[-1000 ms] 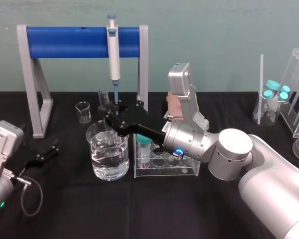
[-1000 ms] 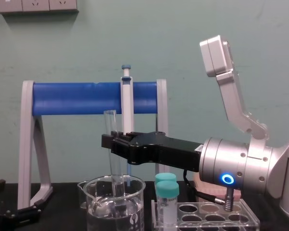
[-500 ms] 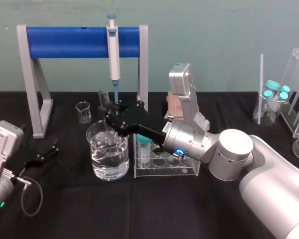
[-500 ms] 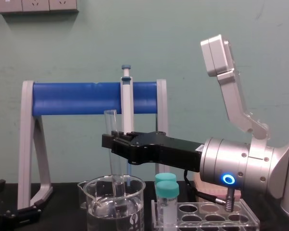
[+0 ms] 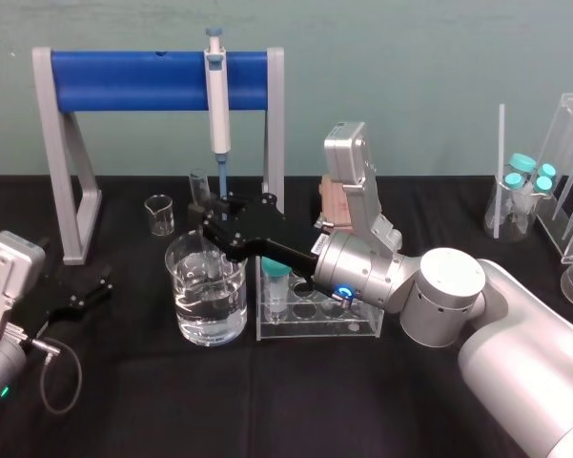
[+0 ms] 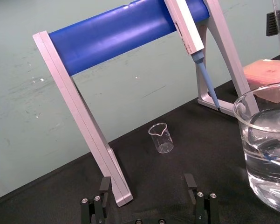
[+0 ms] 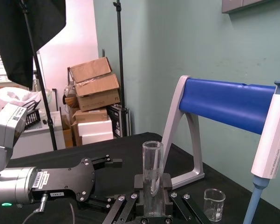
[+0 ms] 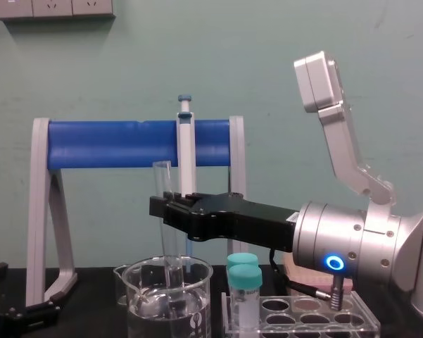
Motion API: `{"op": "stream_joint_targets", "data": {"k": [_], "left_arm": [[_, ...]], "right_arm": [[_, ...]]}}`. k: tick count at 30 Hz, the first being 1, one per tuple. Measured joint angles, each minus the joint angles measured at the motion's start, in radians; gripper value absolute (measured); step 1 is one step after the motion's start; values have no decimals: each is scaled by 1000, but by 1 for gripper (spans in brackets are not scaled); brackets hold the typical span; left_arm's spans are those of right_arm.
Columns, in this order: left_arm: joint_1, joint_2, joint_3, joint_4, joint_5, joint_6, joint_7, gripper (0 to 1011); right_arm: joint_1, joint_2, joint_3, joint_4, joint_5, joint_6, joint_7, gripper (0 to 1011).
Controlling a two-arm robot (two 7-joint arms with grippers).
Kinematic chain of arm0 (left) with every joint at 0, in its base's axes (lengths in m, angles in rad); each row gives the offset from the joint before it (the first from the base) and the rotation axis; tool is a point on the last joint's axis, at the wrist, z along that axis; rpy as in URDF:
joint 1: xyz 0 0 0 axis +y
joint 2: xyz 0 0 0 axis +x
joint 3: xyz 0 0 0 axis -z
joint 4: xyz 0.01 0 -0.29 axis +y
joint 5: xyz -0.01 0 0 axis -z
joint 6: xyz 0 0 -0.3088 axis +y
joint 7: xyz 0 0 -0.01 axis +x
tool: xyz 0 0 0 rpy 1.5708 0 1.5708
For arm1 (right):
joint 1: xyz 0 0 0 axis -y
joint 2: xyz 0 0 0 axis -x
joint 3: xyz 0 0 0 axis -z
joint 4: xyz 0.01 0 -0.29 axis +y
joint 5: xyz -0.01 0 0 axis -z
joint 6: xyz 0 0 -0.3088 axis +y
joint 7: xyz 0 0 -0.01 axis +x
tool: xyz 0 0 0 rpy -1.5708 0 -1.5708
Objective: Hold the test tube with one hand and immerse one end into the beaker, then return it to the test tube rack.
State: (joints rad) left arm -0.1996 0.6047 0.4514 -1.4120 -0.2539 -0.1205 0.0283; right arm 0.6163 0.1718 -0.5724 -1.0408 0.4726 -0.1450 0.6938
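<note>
My right gripper (image 5: 213,212) is shut on the test tube (image 5: 198,183), a slim clear glass tube held upright over the beaker (image 5: 210,303). From the chest, the test tube (image 8: 162,184) rises above the black fingers, and its round lower end hangs inside the beaker (image 8: 169,299) below the rim; I cannot tell whether it touches the water. The right wrist view has the test tube (image 7: 152,163) clamped between both fingers. The clear test tube rack (image 5: 317,315) stands just right of the beaker. My left gripper (image 5: 102,284) rests open on the table at the far left, with both fingers (image 6: 105,186) apart and nothing between them.
A grey-and-blue pipette (image 5: 215,105) hangs from the blue-barred stand (image 5: 153,81) behind the beaker. A small glass beaker (image 5: 159,214) sits beside the stand. Teal-capped tubes (image 8: 243,292) stand in the rack. A pink box (image 5: 334,205) lies behind it. More glassware (image 5: 524,196) crowds the far right.
</note>
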Motion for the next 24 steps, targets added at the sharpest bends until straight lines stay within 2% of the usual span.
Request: {"op": "stream_joint_targets", "data": {"k": [24], "left_arm": [[0, 0, 0, 0, 0, 0, 0, 1000]], "right_arm": [[-3, 1, -1, -3, 1, -1, 1, 224]]}}
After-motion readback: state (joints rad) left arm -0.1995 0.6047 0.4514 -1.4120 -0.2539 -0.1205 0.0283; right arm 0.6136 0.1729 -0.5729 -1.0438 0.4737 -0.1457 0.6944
